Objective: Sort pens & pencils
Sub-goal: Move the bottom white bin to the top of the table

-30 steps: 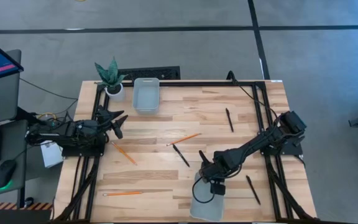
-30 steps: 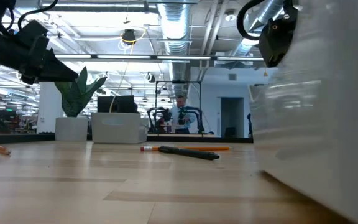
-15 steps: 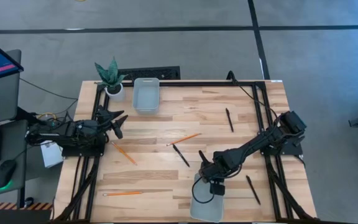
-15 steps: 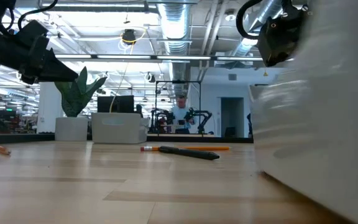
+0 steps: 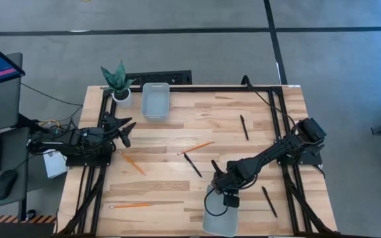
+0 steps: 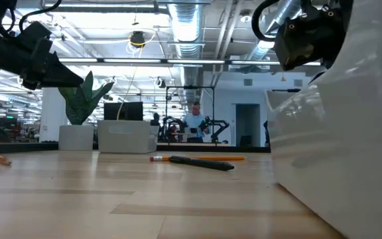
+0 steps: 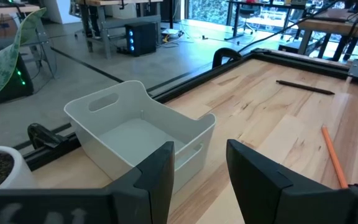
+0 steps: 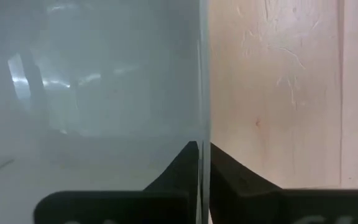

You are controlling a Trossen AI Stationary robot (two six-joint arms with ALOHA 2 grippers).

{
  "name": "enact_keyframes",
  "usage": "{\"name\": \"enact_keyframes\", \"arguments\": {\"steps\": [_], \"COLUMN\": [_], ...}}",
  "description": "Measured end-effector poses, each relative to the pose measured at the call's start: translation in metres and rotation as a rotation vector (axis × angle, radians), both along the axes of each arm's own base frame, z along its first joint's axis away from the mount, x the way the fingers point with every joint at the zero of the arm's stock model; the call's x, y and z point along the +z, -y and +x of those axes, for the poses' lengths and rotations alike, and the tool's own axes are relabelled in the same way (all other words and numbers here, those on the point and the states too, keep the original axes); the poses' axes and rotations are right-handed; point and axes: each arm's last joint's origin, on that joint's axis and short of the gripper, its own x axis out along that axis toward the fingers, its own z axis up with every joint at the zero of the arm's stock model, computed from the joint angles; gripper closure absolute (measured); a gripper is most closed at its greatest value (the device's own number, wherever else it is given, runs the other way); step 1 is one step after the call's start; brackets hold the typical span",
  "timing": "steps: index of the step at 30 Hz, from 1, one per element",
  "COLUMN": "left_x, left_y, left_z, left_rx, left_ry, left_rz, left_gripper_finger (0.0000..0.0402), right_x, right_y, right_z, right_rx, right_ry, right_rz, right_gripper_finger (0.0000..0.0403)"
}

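At the desk's (image 5: 243, 132) near edge, the right gripper (image 5: 225, 196) is clenched on the wall of the near bin (image 5: 218, 218), its fingers (image 8: 185, 163) pinching the thin rim. At the left edge, the left gripper (image 5: 126, 130) hovers released near the far bin (image 5: 155, 100). All pens (image 5: 192, 164) and pencils (image 5: 130, 205) lie loose on the desk: pens toward the centre and right, pencils toward the centre and left.
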Motion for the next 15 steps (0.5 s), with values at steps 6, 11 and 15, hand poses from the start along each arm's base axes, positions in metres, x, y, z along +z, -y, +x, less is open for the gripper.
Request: {"name": "enact_keyframes", "arguments": {"steps": [6, 11, 15], "left_x": [0.0, 0.0, 0.0], "left_y": [0.0, 0.0, 0.0], "left_z": [0.0, 0.0, 0.0], "left_rx": [0.0, 0.001, 0.001], "left_ry": [0.0, 0.0, 0.0], "left_rz": [0.0, 0.001, 0.001], "left_gripper_finger": [0.0265, 0.0265, 0.0265], "right_x": [0.0, 0.0, 0.0], "right_y": [0.0, 0.0, 0.0], "right_z": [0.0, 0.0001, 0.0001], "right_rx": [0.0, 0.0, 0.0], "right_ry": [0.0, 0.001, 0.001], "right_rz": [0.0, 0.0, 0.0], "right_gripper_finger": [0.0375, 0.0353, 0.0357]}}
